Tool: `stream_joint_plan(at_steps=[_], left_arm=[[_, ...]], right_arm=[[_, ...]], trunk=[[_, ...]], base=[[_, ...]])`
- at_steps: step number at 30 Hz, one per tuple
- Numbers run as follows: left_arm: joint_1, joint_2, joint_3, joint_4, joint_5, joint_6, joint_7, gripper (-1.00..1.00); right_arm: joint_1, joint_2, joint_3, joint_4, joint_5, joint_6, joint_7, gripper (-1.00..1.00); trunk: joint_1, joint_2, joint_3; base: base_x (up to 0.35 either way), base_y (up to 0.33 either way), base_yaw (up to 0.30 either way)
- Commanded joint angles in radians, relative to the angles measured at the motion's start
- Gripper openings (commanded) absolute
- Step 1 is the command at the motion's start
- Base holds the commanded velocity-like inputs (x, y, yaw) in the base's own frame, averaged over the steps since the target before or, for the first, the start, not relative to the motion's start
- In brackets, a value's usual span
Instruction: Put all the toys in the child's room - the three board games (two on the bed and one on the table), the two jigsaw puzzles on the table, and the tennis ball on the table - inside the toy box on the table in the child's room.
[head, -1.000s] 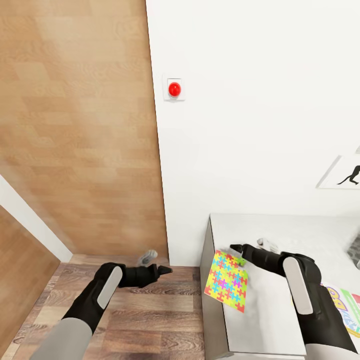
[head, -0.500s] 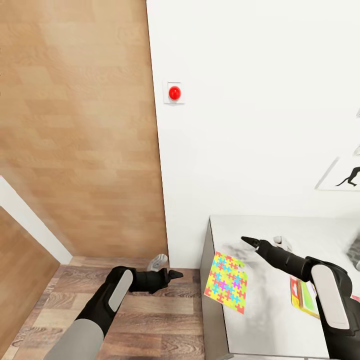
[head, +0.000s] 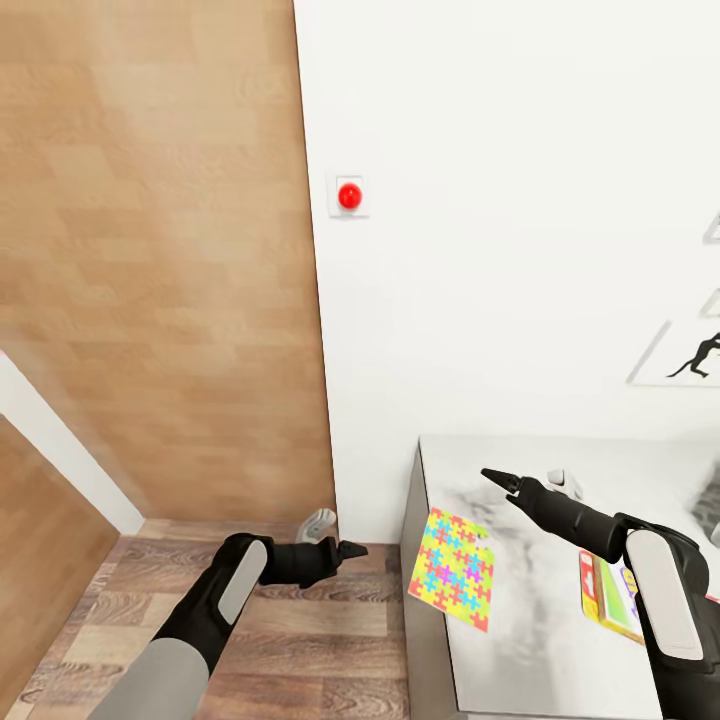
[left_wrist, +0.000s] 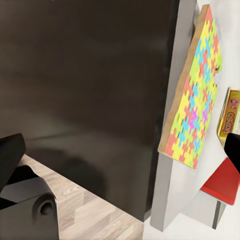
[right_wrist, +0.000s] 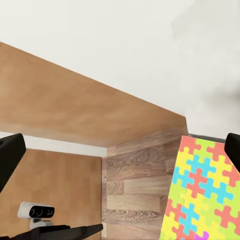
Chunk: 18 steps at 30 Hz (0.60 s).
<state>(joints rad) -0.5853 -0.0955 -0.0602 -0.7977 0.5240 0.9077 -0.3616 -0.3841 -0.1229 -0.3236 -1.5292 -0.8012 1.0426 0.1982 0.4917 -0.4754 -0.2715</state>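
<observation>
A: Head view, starting at nine o'clock: wooden door panel filling that side, plank floor beneath. The left gripper hangs low over the floor at about seven o'clock, pointing toward the desk. Its jaws look wide open with nothing in them.

B: And from the left wrist view both black fingertips sit at the frame's edges, wide apart, so it is open.

A: Fair. Moving on: red button on the white wall at twelve o'clock. Below it, the jigsaw puzzle, bright multicoloured pieces, lies at the desk's near-left corner, overhanging the edge, tilted.

B: Left wrist view confirms the overhang.

A: Right gripper at five o'clock, hovering above the desk just beyond the puzzle, apart from it. Jaws appear open, empty.

B: At four o'clock, a board game, red, yellow and green, flat on the desk beside the right forearm.
</observation>
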Motion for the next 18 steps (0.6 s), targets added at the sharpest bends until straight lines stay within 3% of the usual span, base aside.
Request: stream_joint_plan(at_steps=[1,14,18], left_arm=[[-0.001,0.0,0.001,0.0,-0.004,0.003,-0.005,1.0],[-0.001,-0.012,-0.001,0.0,-0.004,-0.016,-0.008,1.0],[-0.001,-0.013,-0.007,0.0,-0.004,-0.016,-0.009,1.0]], right_arm=[[-0.001,0.0,-0.002,0.0,0.01,0.005,0.011,1.0],[-0.001,0.0,-0.002,0.0,0.007,0.005,0.012,1.0],[-0.001,0.0,-0.002,0.0,0.008,0.005,0.012,1.0]], trunk=[[0.0,-0.002,-0.001],[0.0,-0.002,0.012],[0.0,-0.002,0.016]], base=[[0.0,0.0,0.0],[0.0,0.0,0.0],[0.0,-0.149,0.0]])
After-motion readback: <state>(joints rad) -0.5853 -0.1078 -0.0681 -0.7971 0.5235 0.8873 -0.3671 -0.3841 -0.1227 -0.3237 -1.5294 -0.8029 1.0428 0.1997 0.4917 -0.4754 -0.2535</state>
